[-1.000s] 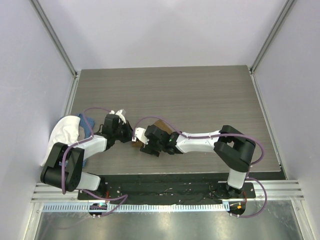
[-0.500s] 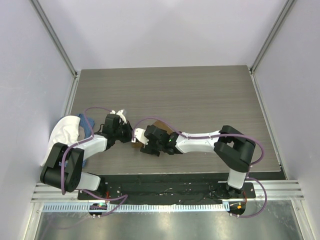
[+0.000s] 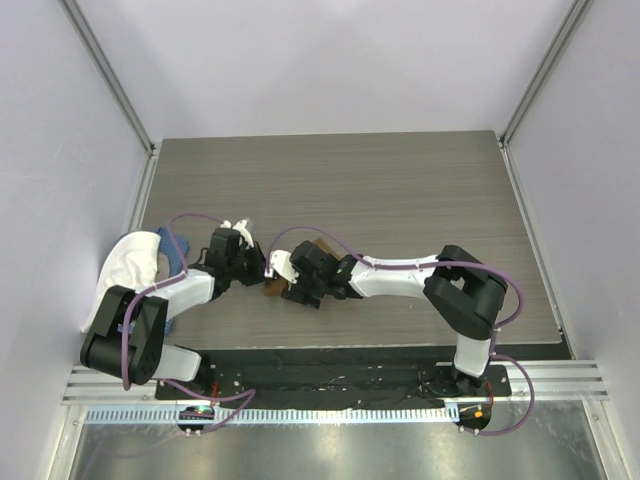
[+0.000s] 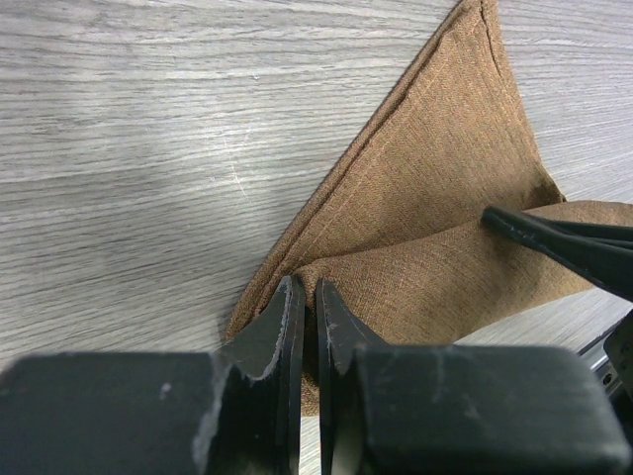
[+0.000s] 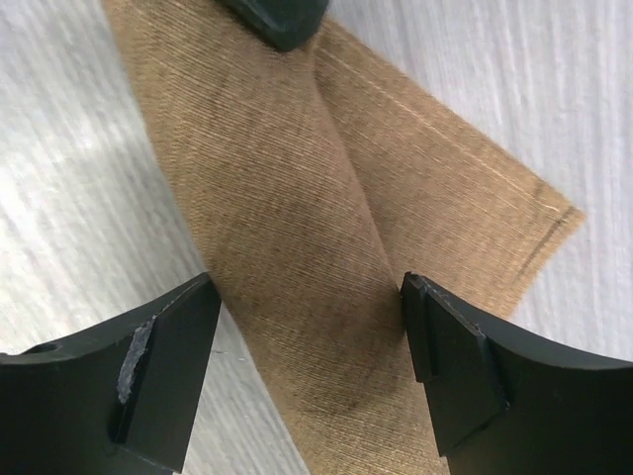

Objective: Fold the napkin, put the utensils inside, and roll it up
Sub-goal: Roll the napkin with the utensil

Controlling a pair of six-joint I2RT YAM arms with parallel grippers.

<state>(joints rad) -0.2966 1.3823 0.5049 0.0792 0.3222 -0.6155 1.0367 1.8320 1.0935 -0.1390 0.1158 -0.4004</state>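
Note:
The tan-brown napkin lies only partly folded over at the table's front middle, mostly hidden under both grippers. My left gripper is shut on the napkin's near end, jaws pinching the cloth. My right gripper is open, its jaws straddling the folded part with a gap on each side. The left gripper's fingertip shows at the top of the right wrist view. The right gripper's finger shows at the right of the left wrist view. The gold spoon is hidden.
A white cloth and a blue cloth lie at the table's left edge beside the left arm. The grey wood table is walled at left, back and right. Purple cables loop over both arms.
My right gripper has shifted slightly left and back over the napkin, and less brown cloth shows beside it. The left gripper has stayed in place.

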